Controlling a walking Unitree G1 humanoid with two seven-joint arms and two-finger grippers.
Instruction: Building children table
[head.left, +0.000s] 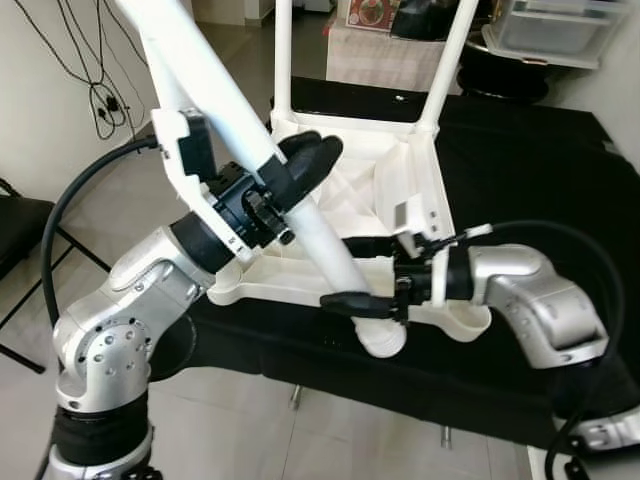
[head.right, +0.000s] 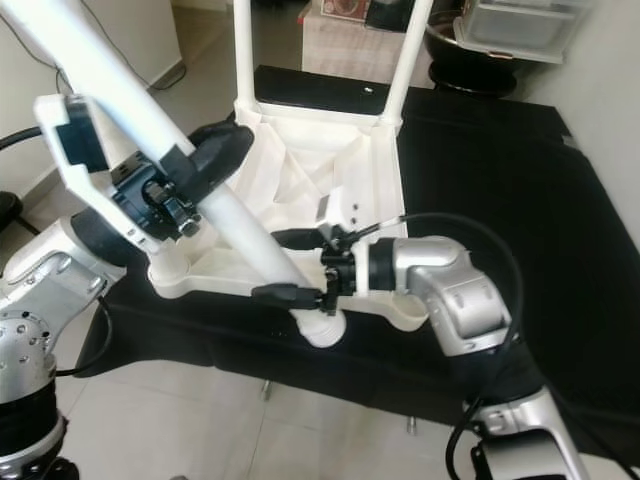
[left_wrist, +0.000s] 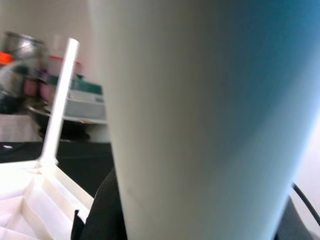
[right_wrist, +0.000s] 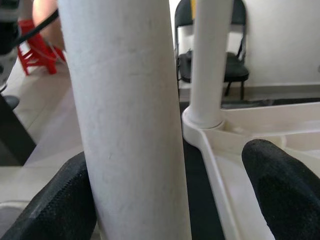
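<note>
The white children's table (head.left: 290, 283) lies upside down on a black-covered surface (head.left: 530, 170). Two white legs (head.left: 283, 50) (head.left: 450, 60) stand fitted in its far corners. My left gripper (head.left: 288, 180) is shut on a third white leg (head.left: 335, 255), held tilted, upper end toward the left. Its lower end (head.right: 320, 328) hangs in the air near the table's front rim. My right gripper (head.right: 292, 265) straddles that lower end and is open. In the right wrist view one finger (right_wrist: 55, 200) touches the leg (right_wrist: 130, 125), while the other finger (right_wrist: 285, 185) stands apart from it.
A black folding chair (head.left: 20, 230) stands on the left floor, with cables (head.left: 100, 95) hanging on the wall. Behind the table are a clear storage bin (head.left: 560, 25) and boxes. A red stool (right_wrist: 35, 55) shows on the floor.
</note>
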